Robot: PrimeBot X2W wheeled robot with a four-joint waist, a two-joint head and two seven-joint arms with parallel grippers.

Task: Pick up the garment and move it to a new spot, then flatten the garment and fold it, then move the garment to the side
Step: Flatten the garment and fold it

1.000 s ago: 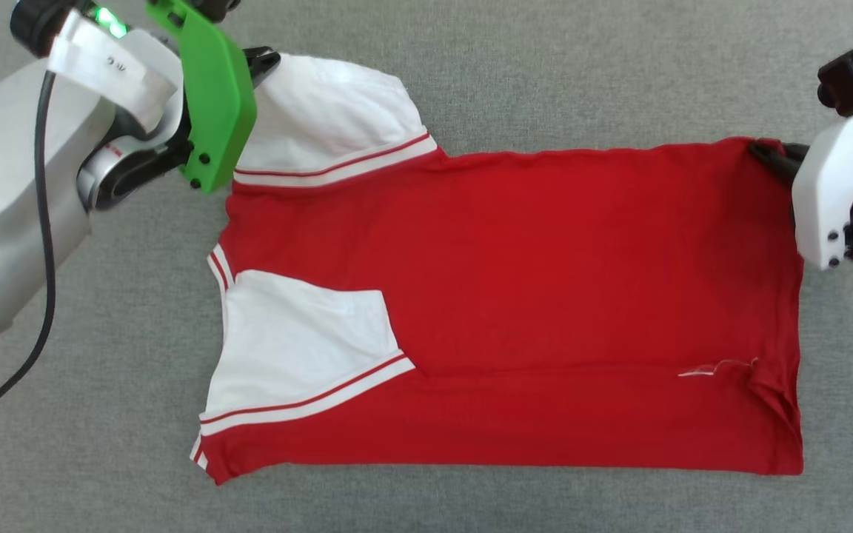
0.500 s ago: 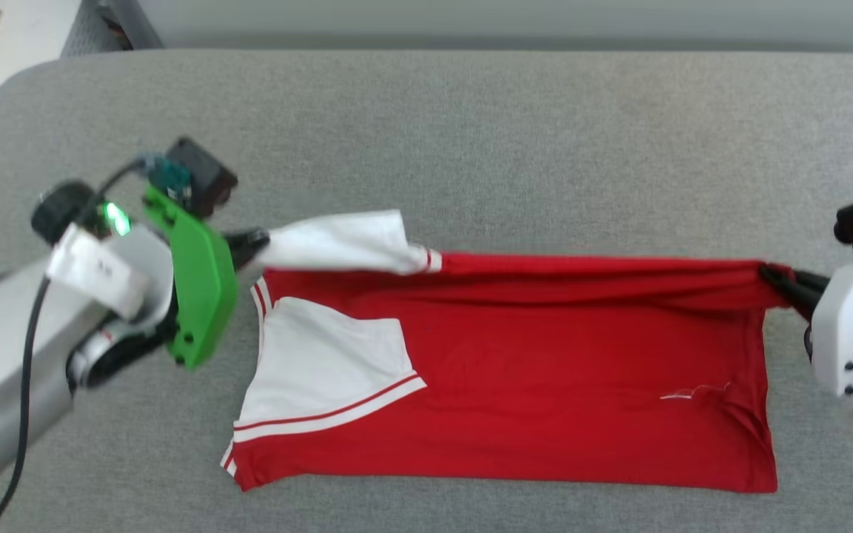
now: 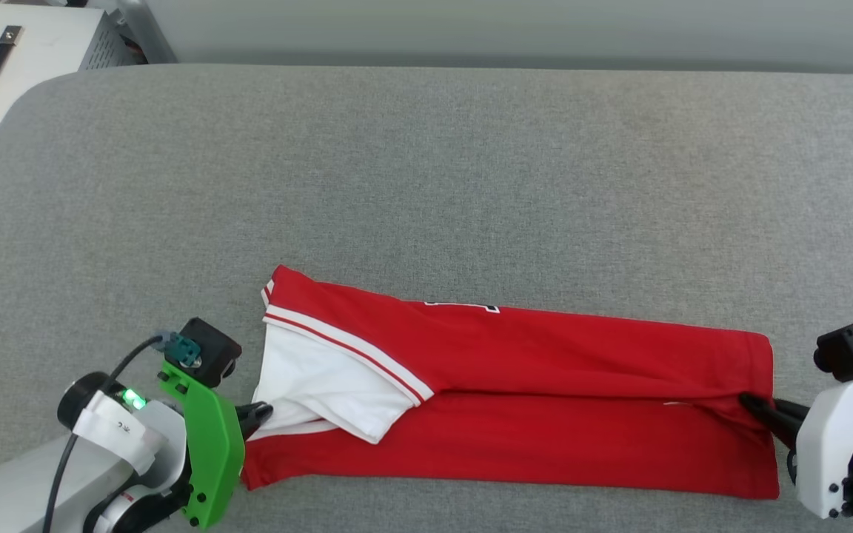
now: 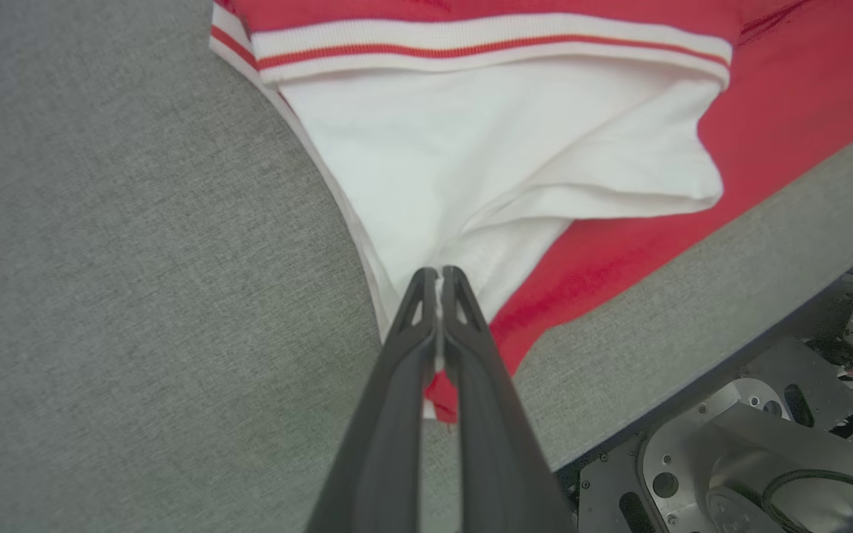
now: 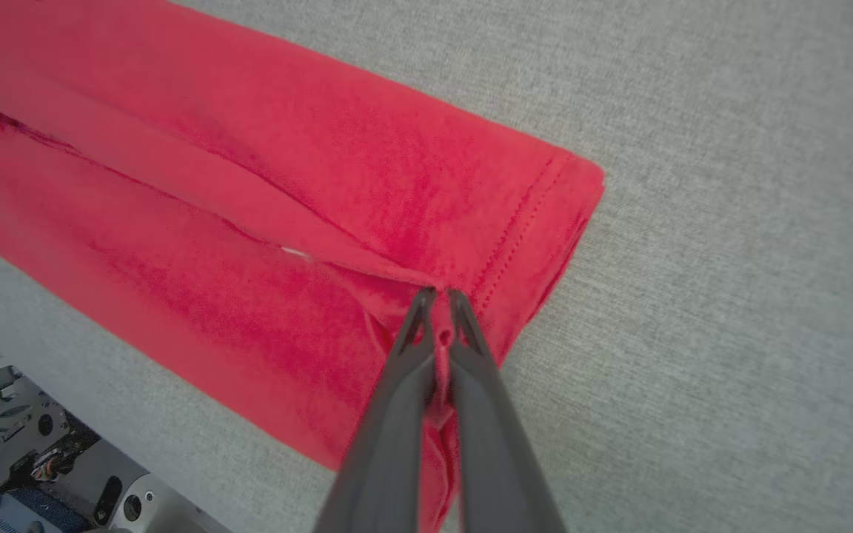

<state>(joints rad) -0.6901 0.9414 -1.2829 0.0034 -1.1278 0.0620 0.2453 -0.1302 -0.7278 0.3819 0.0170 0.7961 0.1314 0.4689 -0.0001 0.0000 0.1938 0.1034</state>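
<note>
The garment (image 3: 582, 355) is folded over itself, so its lower layers are hidden under the top one. A mark (image 3: 463, 305) on its far fold is too small to read. The cloth pinched inside the left gripper (image 3: 267, 411) and the right gripper (image 3: 745, 401) is hidden by their closed fingers. At the far left, a pale cabinet (image 3: 41, 37) is cut off by the edges.

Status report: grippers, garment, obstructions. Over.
Left gripper shut on garment at the white sleeve; right gripper shut at the hem. Garment folded lengthwise on grey surface. Nothing blocking seen.
</note>
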